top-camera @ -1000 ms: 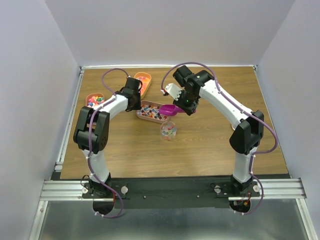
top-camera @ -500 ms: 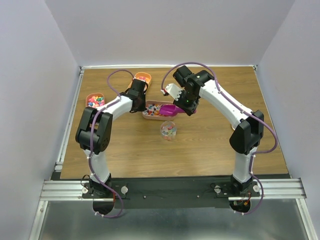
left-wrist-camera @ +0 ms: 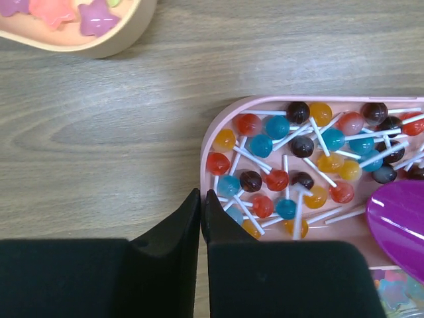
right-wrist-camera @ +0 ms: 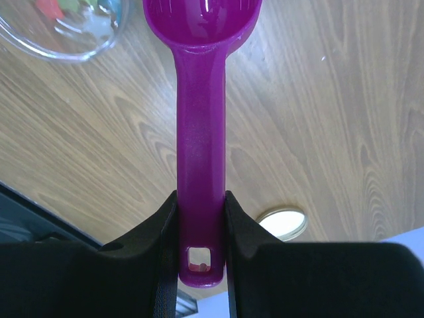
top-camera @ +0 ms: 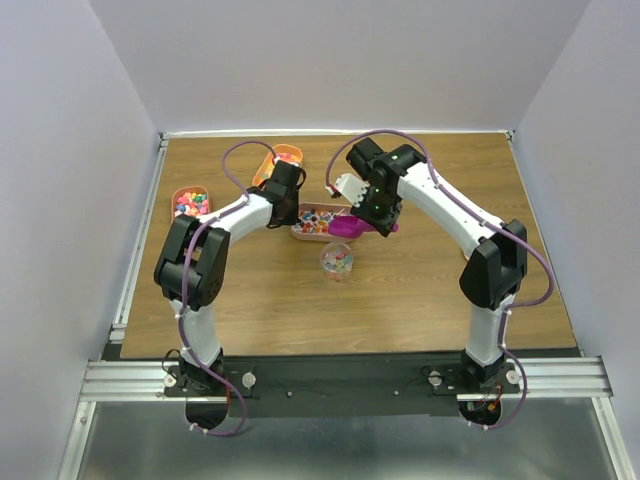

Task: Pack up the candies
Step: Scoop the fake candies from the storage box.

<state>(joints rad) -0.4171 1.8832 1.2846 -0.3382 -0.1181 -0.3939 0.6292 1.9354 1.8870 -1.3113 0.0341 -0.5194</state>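
The candies (left-wrist-camera: 291, 165) are tiny multicoloured sweets on white sticks, heaped in a pink tray (left-wrist-camera: 211, 126). The tray lies mid-table in the top view (top-camera: 305, 228). My left gripper (top-camera: 285, 193) is at the tray's left end. Its fingers (left-wrist-camera: 201, 205) are shut with the tray's rim in the thin gap between them. My right gripper (top-camera: 375, 212) is shut on the handle of the magenta scoop (right-wrist-camera: 201, 132). The scoop's bowl (top-camera: 346, 227) hangs over the tray's right end, also seen in the left wrist view (left-wrist-camera: 401, 225). I see no candy in it.
A clear jar (top-camera: 337, 260) with some sweets stands just in front of the tray and shows in the right wrist view (right-wrist-camera: 63, 30). An orange tray (top-camera: 285, 158) lies just behind and left of the candy tray, and a second pink tray (top-camera: 190, 200) lies far left. A round metal lid (right-wrist-camera: 282, 224) lies on the wood.
My left gripper has moved right and slightly towards me, and the pink tray has shifted right with it. The right gripper has tipped the scoop down towards the tray's right end.
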